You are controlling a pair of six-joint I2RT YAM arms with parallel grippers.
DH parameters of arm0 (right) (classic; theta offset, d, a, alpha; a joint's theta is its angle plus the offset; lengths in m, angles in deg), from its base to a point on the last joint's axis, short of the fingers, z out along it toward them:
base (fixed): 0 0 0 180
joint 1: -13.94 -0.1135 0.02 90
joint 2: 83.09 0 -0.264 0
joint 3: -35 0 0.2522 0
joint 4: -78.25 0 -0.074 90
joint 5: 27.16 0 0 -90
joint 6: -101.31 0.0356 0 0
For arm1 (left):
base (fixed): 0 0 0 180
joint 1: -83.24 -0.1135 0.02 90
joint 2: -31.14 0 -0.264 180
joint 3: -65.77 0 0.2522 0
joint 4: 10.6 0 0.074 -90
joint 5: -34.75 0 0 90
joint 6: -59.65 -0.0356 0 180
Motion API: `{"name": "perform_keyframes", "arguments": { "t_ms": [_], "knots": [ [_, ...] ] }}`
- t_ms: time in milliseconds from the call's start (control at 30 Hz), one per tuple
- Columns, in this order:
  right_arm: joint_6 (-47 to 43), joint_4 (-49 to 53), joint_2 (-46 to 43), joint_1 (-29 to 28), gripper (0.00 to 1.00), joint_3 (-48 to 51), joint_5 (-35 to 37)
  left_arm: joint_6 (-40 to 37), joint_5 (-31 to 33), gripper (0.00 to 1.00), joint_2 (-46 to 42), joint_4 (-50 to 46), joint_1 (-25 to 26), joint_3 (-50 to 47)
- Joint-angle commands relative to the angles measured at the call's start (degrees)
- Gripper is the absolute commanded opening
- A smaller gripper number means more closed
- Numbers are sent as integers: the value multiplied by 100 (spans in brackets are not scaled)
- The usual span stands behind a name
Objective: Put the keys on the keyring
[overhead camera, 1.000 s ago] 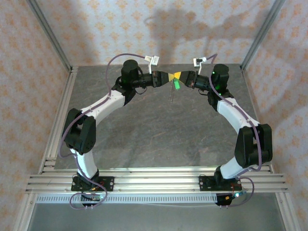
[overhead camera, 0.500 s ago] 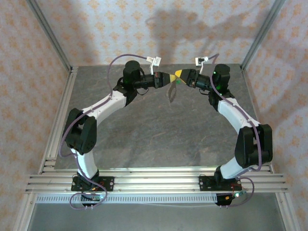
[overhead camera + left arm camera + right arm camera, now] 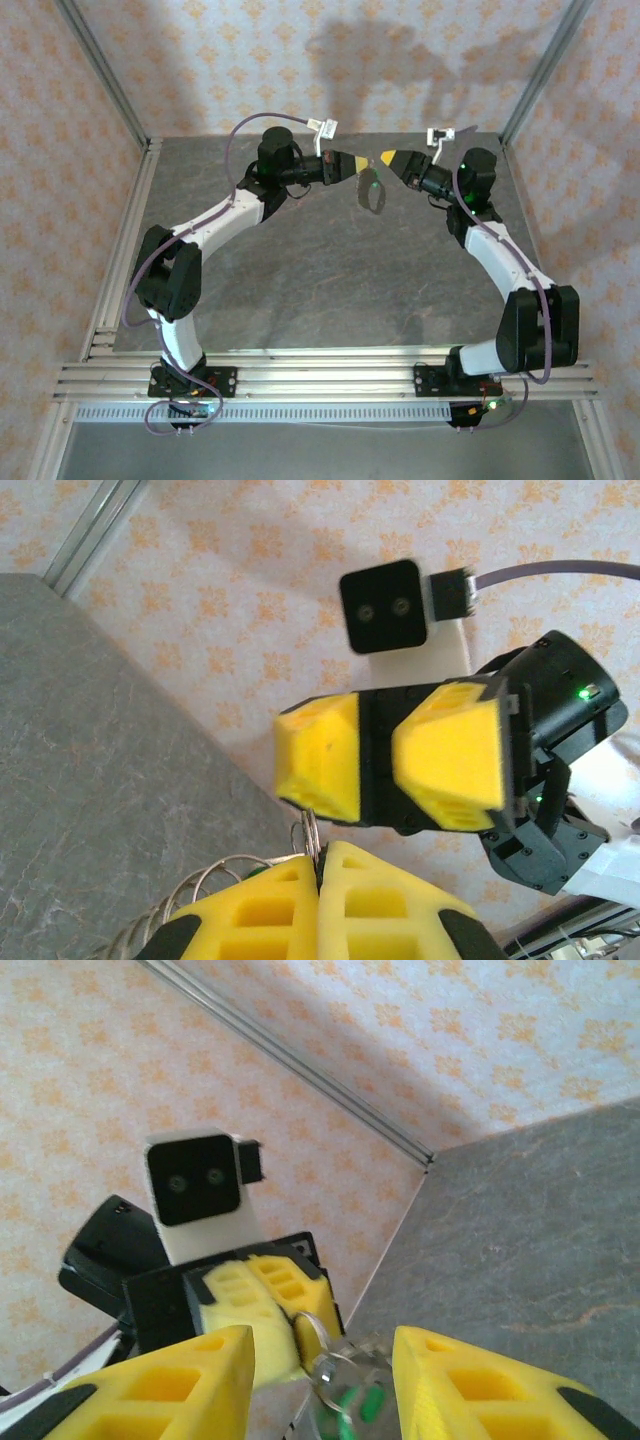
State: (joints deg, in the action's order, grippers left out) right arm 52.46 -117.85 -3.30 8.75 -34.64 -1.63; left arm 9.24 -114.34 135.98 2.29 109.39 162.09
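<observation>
My left gripper (image 3: 357, 166) is raised above the back of the table, shut on the thin metal keyring (image 3: 311, 837) pinched between its yellow fingertips. The ring (image 3: 372, 193) hangs down from it as a small loop. My right gripper (image 3: 389, 158) faces the left one a short way off, open, with nothing between its fingers. In the right wrist view the keyring (image 3: 316, 1327) stands out from the left gripper's pads (image 3: 262, 1312). Below it, the keys (image 3: 350, 1392) dangle as a blurred silvery bunch with green on it, in the gap of my right gripper (image 3: 322, 1346).
The grey stone-look tabletop (image 3: 330, 270) lies below both arms. Aluminium frame posts (image 3: 100, 75) and patterned walls close in the back and sides. The rail (image 3: 320, 375) with both arm bases runs along the near edge.
My right gripper has opened, let go and drawn back to the right. The ring with the keys now hangs from the shut left gripper alone and has swung slightly right.
</observation>
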Motion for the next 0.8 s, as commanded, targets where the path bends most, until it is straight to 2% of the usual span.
{"name": "perform_keyframes", "arguments": {
  "t_ms": [0,167,533,600,667,767],
  "knots": [
    [-15,-476,-66,10,41,191,-109,-136,-28,0,-304,301,4,93],
    [179,-889,-86,-6,40,484,-215,-123,-75,0,-324,315,4,150],
    [36,-835,79,-294,38,458,-225,4,-155,0,-305,439,13,229],
    [13,-811,107,-339,35,413,-224,4,-168,0,-315,438,8,225],
    [-1,-782,136,-374,27,385,-245,4,-164,0,-323,450,13,225],
    [-20,-766,121,-379,21,419,-240,4,-164,0,-339,434,11,234]
  ]
}}
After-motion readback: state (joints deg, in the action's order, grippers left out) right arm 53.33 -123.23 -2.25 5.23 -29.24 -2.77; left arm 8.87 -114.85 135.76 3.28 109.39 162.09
